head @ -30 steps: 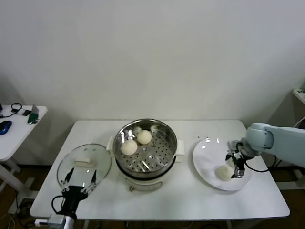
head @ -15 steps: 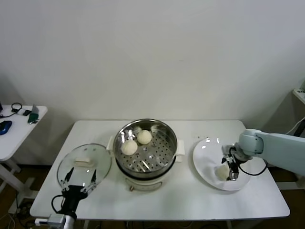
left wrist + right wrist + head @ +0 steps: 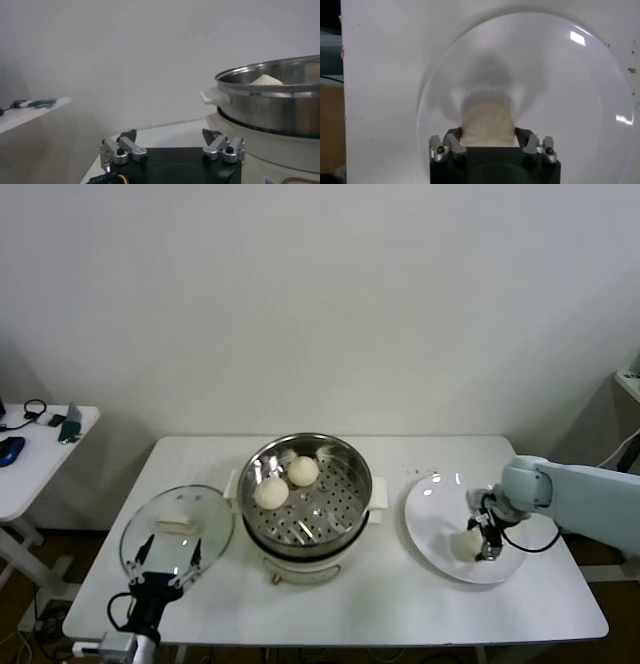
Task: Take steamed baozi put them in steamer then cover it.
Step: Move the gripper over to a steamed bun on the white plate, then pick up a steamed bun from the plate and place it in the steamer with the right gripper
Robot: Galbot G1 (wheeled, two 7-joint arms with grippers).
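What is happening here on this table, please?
A two-armed robot is loading buns into a steamer. The right gripper is down on the white plate, its jaws on either side of a baozi. Two baozi lie in the steamer basket. The left gripper waits with open jaws by the glass cover, which lies on the table beside the steamer.

Four baozi total: two in the one steamer [image 3: 305, 502], far-left part [image 3: 303, 471] [image 3: 270, 493], two [image 3: 468, 542] on the single white plate [image 3: 435, 519] at right; one glass cover [image 3: 177, 528] at left; two grippers.
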